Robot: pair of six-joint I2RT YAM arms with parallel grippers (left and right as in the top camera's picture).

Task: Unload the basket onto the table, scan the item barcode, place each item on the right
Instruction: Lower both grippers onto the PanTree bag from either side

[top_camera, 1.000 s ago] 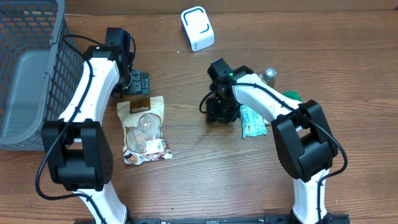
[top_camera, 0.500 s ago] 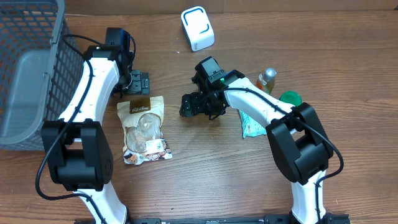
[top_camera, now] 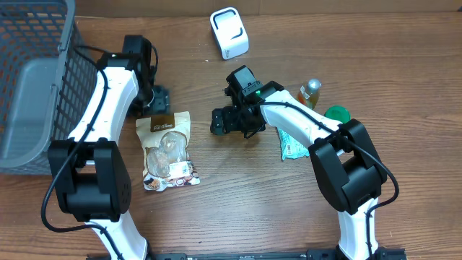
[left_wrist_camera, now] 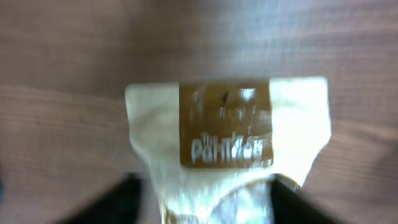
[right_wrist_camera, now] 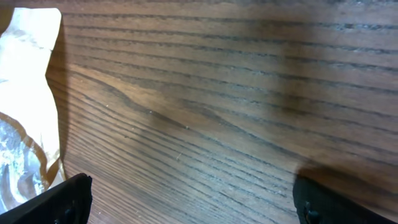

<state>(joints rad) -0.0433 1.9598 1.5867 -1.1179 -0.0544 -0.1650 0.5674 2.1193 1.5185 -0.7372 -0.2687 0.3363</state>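
**Two grippers placed near a snack pouch on the wooden table**

One cream plastic snack pouch with a brown label band (top_camera: 167, 150) is seen lying flat on the brown wood-grain table (top_camera: 238, 209), left of centre, label end pointing towards the far edge. The left gripper (top_camera: 155, 97) is positioned at that label end. In the left wrist view its dark fingers (left_wrist_camera: 112, 200) are blurred on either side of the pouch, and the pouch is not yet clenched. The right gripper (top_camera: 232, 124) is held over bare wood just right of the pouch, its jaws spread wide with nothing between them. A white rounded box-shaped scanner with a blue outline (top_camera: 229, 32) is set near the far edge, well apart from the pouch. A grey plastic basket (top_camera: 36, 79) is placed at the left edge
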